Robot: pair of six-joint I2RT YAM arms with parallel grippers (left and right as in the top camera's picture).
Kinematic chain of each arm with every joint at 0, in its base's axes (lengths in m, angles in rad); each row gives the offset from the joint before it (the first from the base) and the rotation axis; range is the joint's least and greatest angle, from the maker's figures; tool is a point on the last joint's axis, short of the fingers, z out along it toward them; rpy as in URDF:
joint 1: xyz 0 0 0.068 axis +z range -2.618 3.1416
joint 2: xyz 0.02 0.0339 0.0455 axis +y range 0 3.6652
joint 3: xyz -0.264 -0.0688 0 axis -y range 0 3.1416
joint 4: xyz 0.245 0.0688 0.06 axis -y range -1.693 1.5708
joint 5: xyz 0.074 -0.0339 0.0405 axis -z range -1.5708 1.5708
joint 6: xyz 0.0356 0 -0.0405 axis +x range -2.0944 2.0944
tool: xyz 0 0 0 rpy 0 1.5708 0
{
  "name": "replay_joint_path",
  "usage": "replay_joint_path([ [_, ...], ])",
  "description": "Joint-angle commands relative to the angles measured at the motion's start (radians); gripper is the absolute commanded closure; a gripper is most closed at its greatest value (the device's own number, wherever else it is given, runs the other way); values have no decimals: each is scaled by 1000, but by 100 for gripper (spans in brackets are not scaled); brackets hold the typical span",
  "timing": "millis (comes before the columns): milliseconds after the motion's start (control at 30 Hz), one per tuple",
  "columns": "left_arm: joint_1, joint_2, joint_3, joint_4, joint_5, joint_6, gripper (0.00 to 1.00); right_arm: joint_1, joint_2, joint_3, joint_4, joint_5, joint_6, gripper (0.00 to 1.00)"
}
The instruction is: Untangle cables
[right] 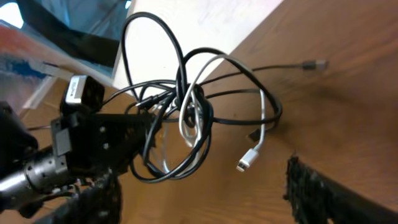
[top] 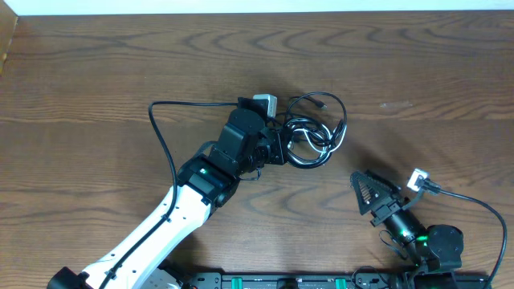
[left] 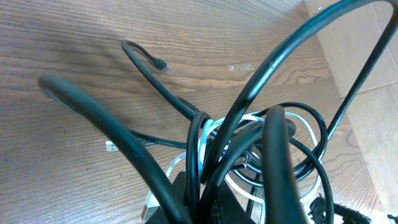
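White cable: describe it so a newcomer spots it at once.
Above the brown wooden table, the left end effector near the centre grips a tangle of thin black cables. Threaded through it is the thin white cable, the only pale strand, ending in a small white plug.

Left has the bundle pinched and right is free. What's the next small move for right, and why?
Probably ease the right gripper onto the plug end of the white cable and close. The left gripper is shut on the tangled cables, the right fingers stand open, apart from them, and that plug sticks out loose on their side.
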Motion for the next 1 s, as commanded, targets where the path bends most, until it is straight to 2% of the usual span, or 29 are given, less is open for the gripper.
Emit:
replay_joint_path([
  [0,2,-13,8,8,14,-2,92,6,2,16,-6,-10,-86,16],
  [67,2,-13,8,8,13,-2,92,6,2,42,-26,-6,-108,12],
  [133,2,-13,8,8,13,-2,92,6,2,98,-123,27,-152,8],
  [267,2,-13,8,8,13,-2,92,6,2,223,-336,101,-232,6],
  [500,1,-13,8,8,13,-2,92,6,72,449,-569,116,-306,2],
  [667,1,-13,8,8,26,-2,92,6,328,660,-692,66,-418,1],
  [767,1,-13,8,9,96,4,92,6,534,776,-739,-88,-508,1],
  [867,2,-13,8,16,156,59,92,6,653,807,-730,-146,-514,1],
  [967,2,-14,8,86,202,41,92,6,689,806,-731,-143,-565,1],
])
